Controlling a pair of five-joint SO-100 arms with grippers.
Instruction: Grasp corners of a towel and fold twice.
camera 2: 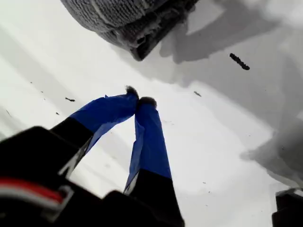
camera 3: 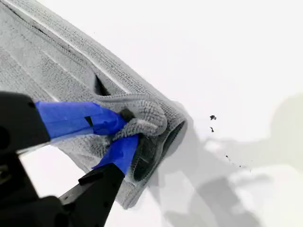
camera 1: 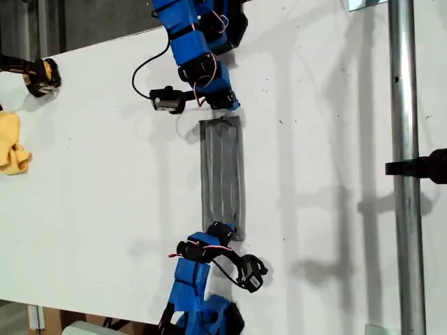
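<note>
- The towel (camera 1: 222,174) lay near the middle of the white table (camera 1: 91,195) as a long, narrow grey strip. It looked already doubled over, and it ran lengthwise between the two arms.
- My second gripper (camera 3: 128,125) was clamped on the towel at one end of the strip. Its blue fingers (camera 3: 75,118) pinched a bunched corner (camera 3: 151,116) where several layers curled over each other.
- My first gripper (camera 2: 140,100) was pressed closed with nothing between its tips. It hung over bare table just beside the far end of the towel (camera 2: 118,19) without touching it.
- The cloth looked light, soft and floppy. The looped pile seemed to give the pads good grip, so slipping seemed unlikely.
- The real difficulty, in my judgement, was limpness. Any unsupported part would sag and drag, and stacked layers could peel apart if only the top one were caught.
- The best hold seemed to be at the squared tips, taking every layer of the fold together and biting deep enough that the edge could not roll out.
- My first gripper would need to open and take the end in front of it in the same way, so that both ends rose evenly.
- A small yellow cloth (camera 1: 10,150) sat at the table edge on the exterior view's left, well apart from the towel.
</note>
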